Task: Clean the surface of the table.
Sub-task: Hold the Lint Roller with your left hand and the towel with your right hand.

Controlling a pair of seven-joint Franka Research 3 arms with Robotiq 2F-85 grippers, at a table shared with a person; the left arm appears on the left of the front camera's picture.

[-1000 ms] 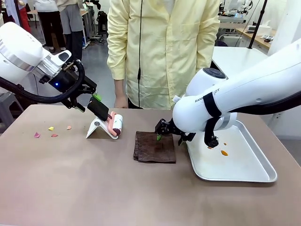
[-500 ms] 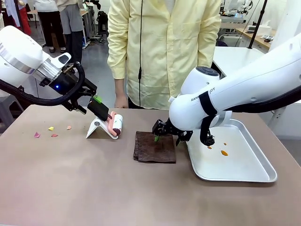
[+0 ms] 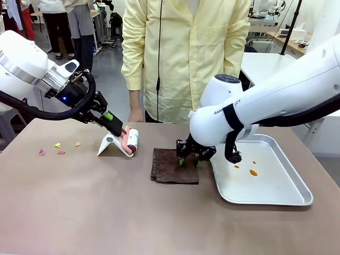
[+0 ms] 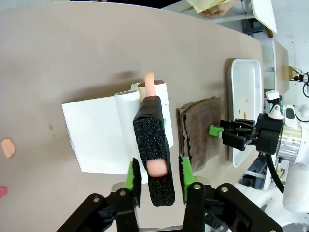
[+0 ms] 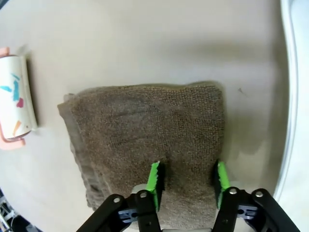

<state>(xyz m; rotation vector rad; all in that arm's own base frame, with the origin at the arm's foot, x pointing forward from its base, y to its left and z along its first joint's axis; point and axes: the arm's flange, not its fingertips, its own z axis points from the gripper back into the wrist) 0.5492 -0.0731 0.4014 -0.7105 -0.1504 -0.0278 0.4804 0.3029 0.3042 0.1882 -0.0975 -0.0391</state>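
Observation:
My left gripper (image 3: 112, 121) (image 4: 157, 174) is closing around the black foam handle (image 4: 152, 145) of a lint roller (image 3: 132, 141) (image 4: 161, 101) whose white roll rests on a white stand (image 3: 109, 144) at the back left of the brown table (image 3: 106, 212). A folded brown cloth (image 3: 170, 169) (image 5: 145, 125) lies mid-table. On the cloth's right edge stands my right gripper (image 3: 187, 159) (image 5: 188, 180), jaws half narrowed, green pads (image 5: 155, 180) pressed onto the flat fabric between them. Small coloured scraps (image 3: 57, 145) lie at the table's left.
A silver tray (image 3: 276, 197) with small orange stains (image 3: 253, 172) sits right of the cloth, close to my right arm. A person in a yellow shirt (image 3: 183, 53) stands at the far edge, one hand (image 3: 137, 114) just behind the roller.
The left gripper's jaws narrowed around the roller handle. My right gripper dropped onto the cloth's right edge and its jaws narrowed.

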